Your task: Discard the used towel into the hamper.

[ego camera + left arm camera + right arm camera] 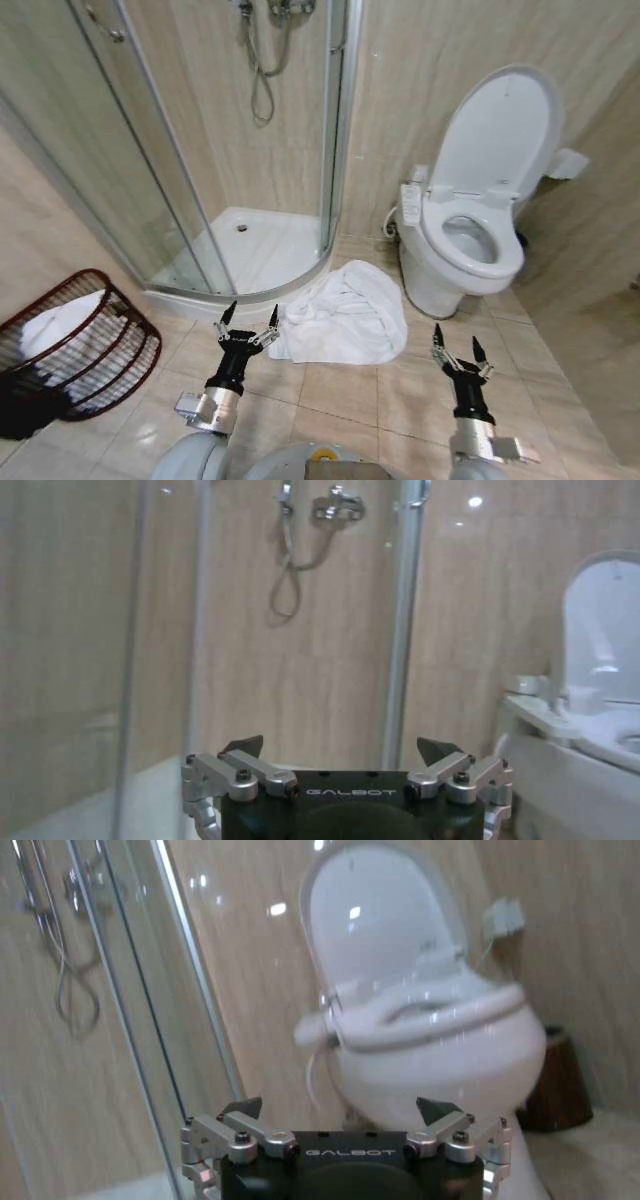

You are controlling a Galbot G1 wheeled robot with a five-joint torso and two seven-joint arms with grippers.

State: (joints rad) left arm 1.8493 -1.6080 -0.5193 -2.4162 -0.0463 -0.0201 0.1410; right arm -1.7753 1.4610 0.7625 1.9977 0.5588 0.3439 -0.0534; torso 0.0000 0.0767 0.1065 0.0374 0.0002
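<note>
A crumpled white towel lies on the tiled floor between the shower base and the toilet. The hamper, a dark reddish-brown wire basket, stands at the far left with something white inside it. My left gripper is open and held up just left of the towel's edge, above the floor; its fingertips also show spread in the left wrist view. My right gripper is open too, raised over bare tiles to the right of the towel, in front of the toilet, with nothing between its fingers.
A glass corner shower with a raised white base fills the back left. A white toilet with its lid up stands at the back right. A dark object lies by the hamper. Bare tiles stretch between the towel and the hamper.
</note>
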